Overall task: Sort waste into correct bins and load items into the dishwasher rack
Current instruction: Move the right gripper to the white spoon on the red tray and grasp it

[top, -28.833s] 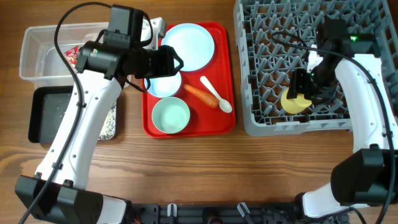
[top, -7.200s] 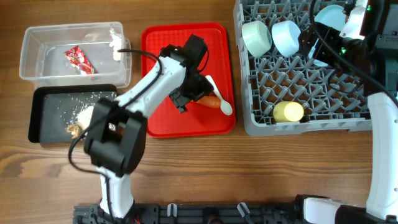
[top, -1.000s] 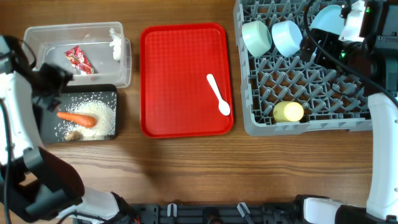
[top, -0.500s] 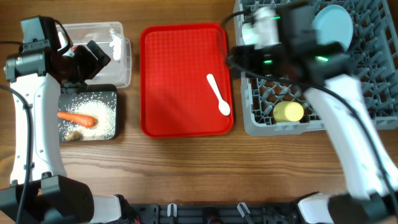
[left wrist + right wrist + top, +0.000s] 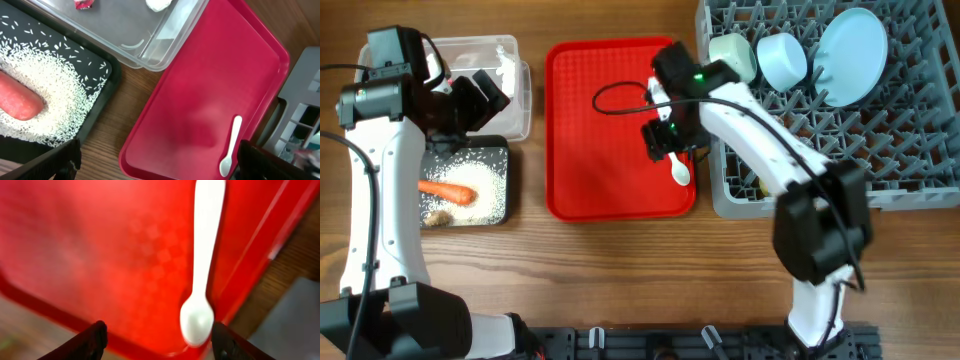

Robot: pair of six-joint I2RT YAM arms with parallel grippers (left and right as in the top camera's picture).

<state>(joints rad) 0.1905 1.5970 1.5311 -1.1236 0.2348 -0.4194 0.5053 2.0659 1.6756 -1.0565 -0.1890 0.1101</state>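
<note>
You are on the loading half of the job now, and the piece in hand is the white plastic spoon, the only tableware I can see outside the dishwasher rack. It lies flat toward the 4 o'clock part of the red tray, handle toward 11 o'clock and bowl toward 5 o'clock, close to the tray's 3 o'clock rim. Your right pincer hangs right over it, released and empty, its fingers spread to either side of the spoon's bowl end and not touching it. In my judgement the next move is a short drop and a close across the spoon. It is thin and flat on the tray, so go low enough to get under its edges and grip the narrower handle rather than the bowl, then carry it toward 3 o'clock into the rack. There the pale green bowl, small blue bowl and blue plate already stand along the 12 o'clock side. Your left pincer is also released and holds nothing, parked at 10 o'clock of the desk over the bins. The carrot and rice sit in the black bin, and the wrapper and tissue are in the clear tub.
</note>
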